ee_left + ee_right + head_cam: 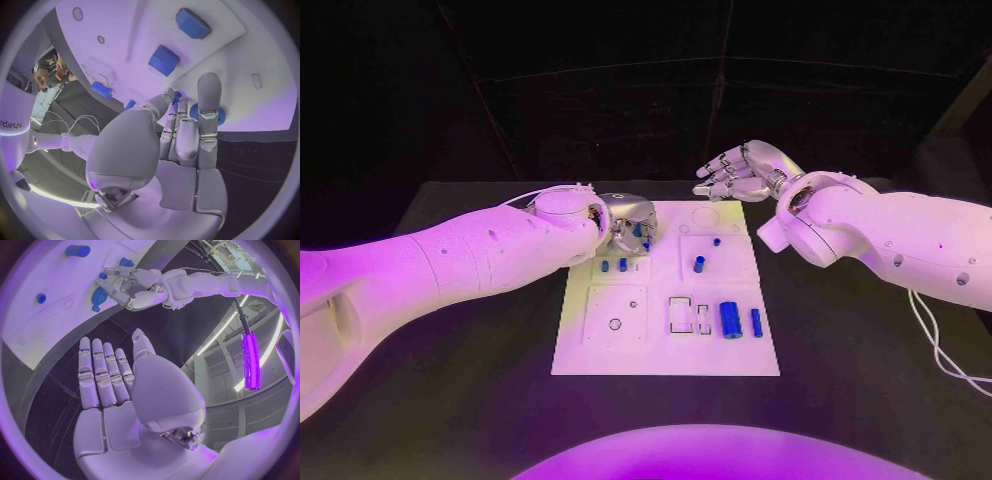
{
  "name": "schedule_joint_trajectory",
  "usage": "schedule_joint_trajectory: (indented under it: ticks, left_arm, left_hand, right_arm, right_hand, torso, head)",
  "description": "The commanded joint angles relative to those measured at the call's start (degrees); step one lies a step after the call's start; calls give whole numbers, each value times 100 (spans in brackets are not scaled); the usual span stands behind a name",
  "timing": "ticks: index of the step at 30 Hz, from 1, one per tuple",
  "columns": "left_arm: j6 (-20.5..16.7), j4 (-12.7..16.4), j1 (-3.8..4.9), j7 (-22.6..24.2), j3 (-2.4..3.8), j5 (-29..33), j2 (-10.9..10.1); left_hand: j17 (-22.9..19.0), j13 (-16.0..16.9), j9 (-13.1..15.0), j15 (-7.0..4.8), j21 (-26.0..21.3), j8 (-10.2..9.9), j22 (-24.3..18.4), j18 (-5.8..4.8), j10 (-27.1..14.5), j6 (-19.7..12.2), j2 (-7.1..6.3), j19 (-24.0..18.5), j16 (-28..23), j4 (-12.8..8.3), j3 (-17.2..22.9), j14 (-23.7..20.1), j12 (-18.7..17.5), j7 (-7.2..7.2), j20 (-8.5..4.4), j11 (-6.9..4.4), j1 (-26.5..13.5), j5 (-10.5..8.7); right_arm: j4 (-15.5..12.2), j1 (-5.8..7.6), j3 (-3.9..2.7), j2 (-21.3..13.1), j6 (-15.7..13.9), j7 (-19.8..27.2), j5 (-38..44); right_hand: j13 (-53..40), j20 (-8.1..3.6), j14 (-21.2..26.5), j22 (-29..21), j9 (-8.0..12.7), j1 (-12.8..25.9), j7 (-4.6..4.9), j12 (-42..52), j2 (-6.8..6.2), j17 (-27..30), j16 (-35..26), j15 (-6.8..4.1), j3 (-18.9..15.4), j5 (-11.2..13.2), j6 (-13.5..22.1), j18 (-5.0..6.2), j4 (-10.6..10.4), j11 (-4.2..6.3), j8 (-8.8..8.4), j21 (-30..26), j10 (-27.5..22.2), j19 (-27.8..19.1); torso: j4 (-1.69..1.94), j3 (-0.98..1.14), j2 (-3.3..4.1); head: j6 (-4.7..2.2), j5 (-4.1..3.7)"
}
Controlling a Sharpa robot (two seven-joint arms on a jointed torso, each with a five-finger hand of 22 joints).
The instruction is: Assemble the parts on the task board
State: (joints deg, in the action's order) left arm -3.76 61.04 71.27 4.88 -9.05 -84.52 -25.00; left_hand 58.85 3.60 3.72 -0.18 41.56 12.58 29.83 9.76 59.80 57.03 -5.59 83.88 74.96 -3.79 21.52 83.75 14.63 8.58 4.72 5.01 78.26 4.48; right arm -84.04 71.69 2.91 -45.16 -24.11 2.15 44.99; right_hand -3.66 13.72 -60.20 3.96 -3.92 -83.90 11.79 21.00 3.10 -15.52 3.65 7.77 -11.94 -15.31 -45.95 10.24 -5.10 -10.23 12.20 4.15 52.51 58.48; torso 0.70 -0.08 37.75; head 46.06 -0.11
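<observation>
1. The task board (733,360) is white, with thin dark outlines drawn on it.
2. The parts (730,320) on it are blue.
3. The table (877,400) is black.
4. The left hand (626,226) and right hand (740,170) are silver, and the arms are white.

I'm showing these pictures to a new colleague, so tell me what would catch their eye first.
The white task board in the middle of the black table draws the eye, with small blue parts dotted over it. The left hand is down on the board's far left corner, its fingers at a round blue part. The right hand hangs open, beyond the board's far right corner.
</observation>
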Motion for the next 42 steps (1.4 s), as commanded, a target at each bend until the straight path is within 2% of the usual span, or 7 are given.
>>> schedule_joint_trajectory:
  ticks: [1, 12, 19, 26, 31, 34, 42]
  left_arm:
    - [153, -21, -7, -110, -4, -44, 21]
    - [234, -71, -25, -258, -3, -56, 61]
    - [236, -81, -27, -329, -3, -99, 65]
    - [-188, -33, -31, -180, -1, -109, 18]
    - [-480, 153, -32, -34, 13, -22, -134]
    - [-613, 282, -30, 28, 81, 28, -237]
    - [-682, 585, -28, 23, 286, 77, -490]
  left_hand:
    - [-11, -5, 6, -29, 45, -54, 15, -29, 67, 57, 41, 76, 32, -8, 84, 129, -55, 15, -15, 3, -35, -3]
    - [-44, 3, 14, -39, 166, -128, 163, -44, 222, 164, 50, 67, 75, -40, 317, 120, -161, 11, -21, -13, -112, -6]
    - [-36, 26, 31, -79, 434, -120, 482, -78, 470, 327, 181, 101, 122, -145, 592, 124, -143, -13, -47, -63, 0, -15]
    - [-63, 23, 32, -87, 559, -135, 629, -97, 569, 420, 211, 102, 149, -218, 777, 121, -188, -13, -61, -74, -7, -16]
    - [-95, 24, 33, -88, 632, -140, 714, -110, 605, 455, 194, 108, 150, -242, 827, 117, -208, -13, -64, -77, -32, -16]
    - [-116, 24, 33, -89, 653, -143, 739, -113, 627, 474, 182, 107, 150, -258, 853, 114, -221, -12, -66, -79, -46, -15]
    - [-133, 23, 31, -89, 675, -153, 765, -116, 644, 485, 161, 105, 152, -273, 877, 112, -240, -11, -67, -78, -67, -16]
  right_arm:
    - [-9, 10, -4, 6, 13, 59, -7]
    - [-9, 10, -4, 11, 17, 60, -7]
    - [-7, 10, -4, 15, 20, 62, -7]
    - [-5, 10, -4, 19, 23, 68, -7]
    - [-3, 10, -4, 15, 22, 69, -7]
    - [-3, 10, -4, 8, 18, 70, -7]
    - [4, 9, -4, 10, 23, 76, -7]
  right_hand:
    - [5, 35, -42, -6, 9, 5, 182, 22, 33, 5, 4, -3, -2, -18, 34, 28, 39, -2, 33, -34, -39, -17]
    - [5, 36, -45, -6, 9, 0, 182, 24, 36, 22, 5, -3, 3, -21, 35, 29, 46, -3, 35, -34, -41, -18]
    - [5, 36, -45, -6, 9, 0, 182, 24, 36, 22, 5, -3, 3, -21, 35, 29, 46, -3, 35, -34, -41, -18]
    - [5, 36, -45, -6, 9, 0, 182, 24, 36, 22, 5, -3, 3, -21, 35, 29, 46, -3, 35, -34, -41, -18]
    - [5, 36, -45, -6, 9, 0, 182, 24, 36, 22, 5, -3, 3, -21, 35, 29, 46, -3, 35, -34, -41, -18]
    - [5, 36, -45, -6, 9, 0, 182, 24, 36, 22, 5, -3, 3, -21, 35, 29, 46, -3, 35, -34, -41, -18]
    - [5, 36, -45, -6, 9, 0, 182, 24, 36, 22, 5, -3, 3, -21, 35, 29, 46, -3, 35, -34, -41, -18]
  torso:
    - [5, 0, 2]
    - [4, -1, 0]
    - [5, -2, 2]
    - [8, -3, -3]
    - [7, -1, -4]
    - [26, 4, -12]
    - [21, -2, -6]
  head:
    - [6, 0]
    - [21, -13]
    - [27, -22]
    - [29, -30]
    - [28, -28]
    - [20, -28]
    - [14, 20]
